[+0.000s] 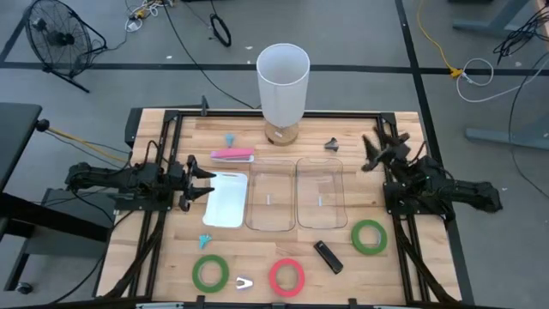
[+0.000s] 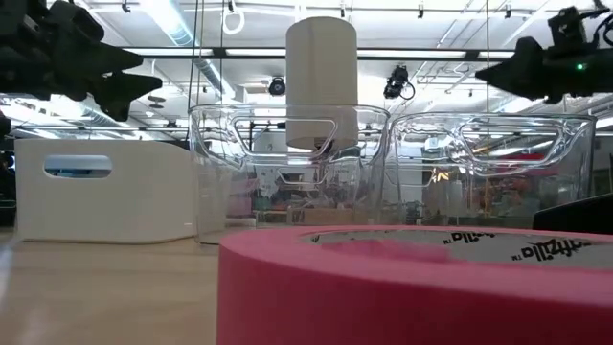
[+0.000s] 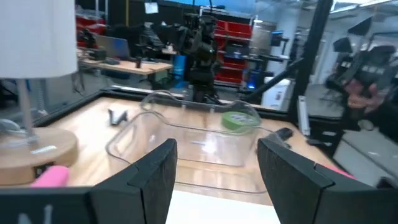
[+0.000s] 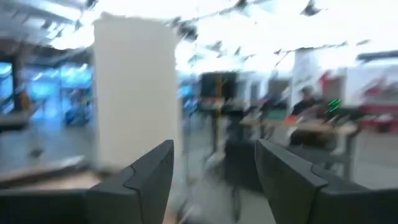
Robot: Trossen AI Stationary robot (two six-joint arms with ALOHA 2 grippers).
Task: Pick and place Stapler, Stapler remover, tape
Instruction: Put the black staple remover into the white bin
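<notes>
Wood planks make up the table [image 1: 171, 249], framed by black rails, and it stands on a grey floor strewn with cables, with a fan [image 1: 53, 39] off its far left corner. The left gripper [image 1: 206, 182] hangs over the white bin [image 1: 226, 200], jaws spread wide and empty. Just ahead of its jaws sit 2 clear bins [image 1: 296, 193] side by side, and beyond them, across the table, the right gripper [image 1: 375, 146] hovers near the far right corner, jaws also apart and holding nothing.

A pink stapler [image 1: 232, 154] lies beside the left jaws toward the far edge, next to the wooden base of a lamp [image 1: 283, 86] with a white shade. Tape: 1 green roll [image 1: 209, 273] and 1 red roll [image 1: 286, 276] lie on the near edge, well to the near side of the left jaws, with a small white remover [image 1: 244, 282] between them; a 2nd green roll [image 1: 368, 237] lies near the right arm, beside a black block [image 1: 328, 257].

From the low view the red roll fills the foreground, and behind the bins the room shows ceiling strip lights. The left wrist view looks past the clear bins to desks, red shelving and an office chair. In the right wrist view a person sits far off at a desk.
</notes>
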